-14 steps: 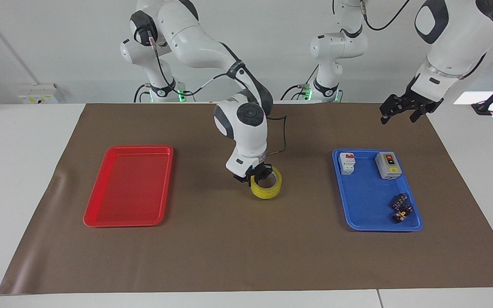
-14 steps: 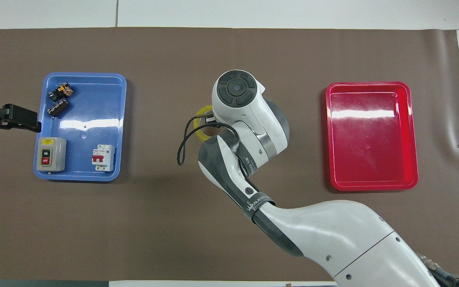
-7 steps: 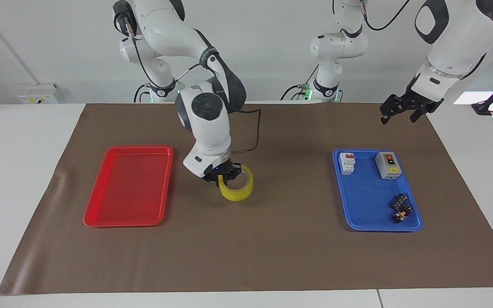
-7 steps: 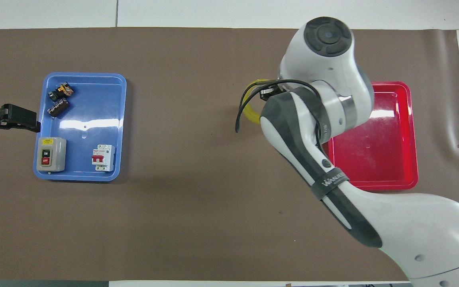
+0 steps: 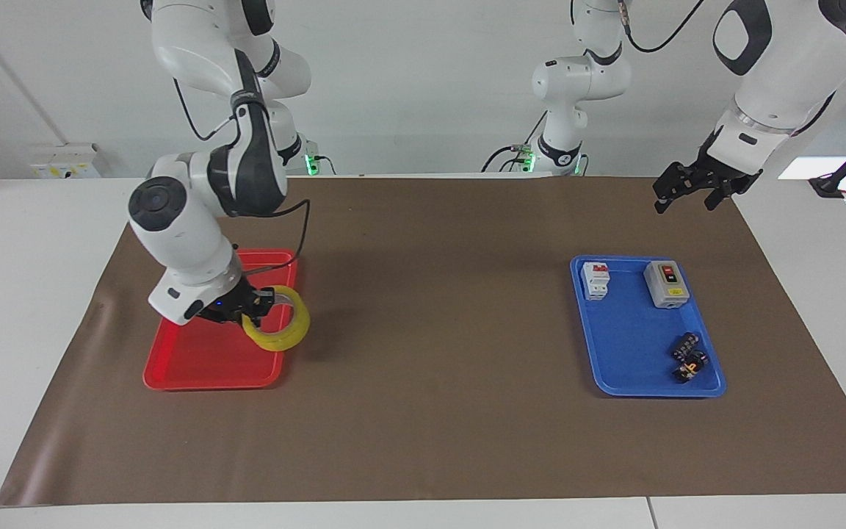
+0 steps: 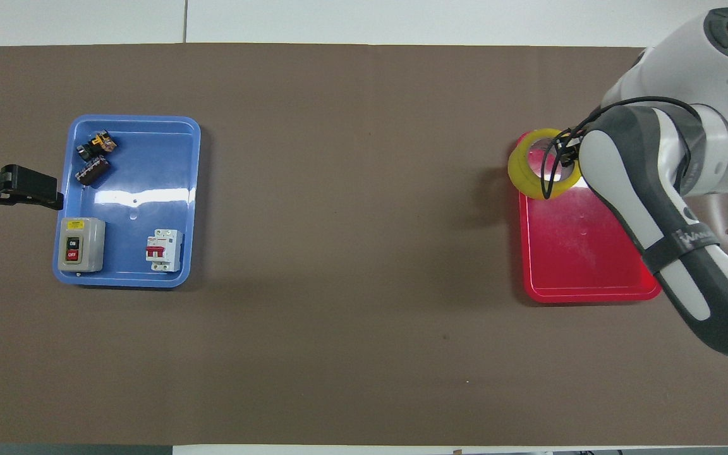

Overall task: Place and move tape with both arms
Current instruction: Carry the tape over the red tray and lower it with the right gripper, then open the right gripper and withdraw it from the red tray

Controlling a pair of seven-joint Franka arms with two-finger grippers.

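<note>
We see the tape (image 5: pixel 277 328), a yellow roll with a pale inner ring, held up in the air and tilted, over the red tray (image 5: pixel 203 360); in the overhead view the tape (image 6: pixel 538 172) sits over the tray's corner on the side toward the middle of the table and farther from the robots. The right gripper (image 5: pixel 250 307) is clamped on the roll's wall, one finger inside the ring, and in the overhead view the right gripper (image 6: pixel 565 154) is mostly hidden under its own wrist. The red tray (image 6: pixel 585 278) lies at the right arm's end of the brown mat (image 5: pixel 430 411), with nothing lying in it that we can see.

The left gripper (image 5: pixel 680 192) hangs in the air with fingers spread, holding nothing, over the mat's edge at the left arm's end; that arm waits. Beside it, toward the middle of the table, is the blue tray (image 5: pixel 636 378). In it: a grey switch box (image 5: pixel 666 283) and a white breaker (image 5: pixel 595 280) on the side nearer the robots, and two small dark parts (image 5: pixel 689 357) on the side farther from them.
</note>
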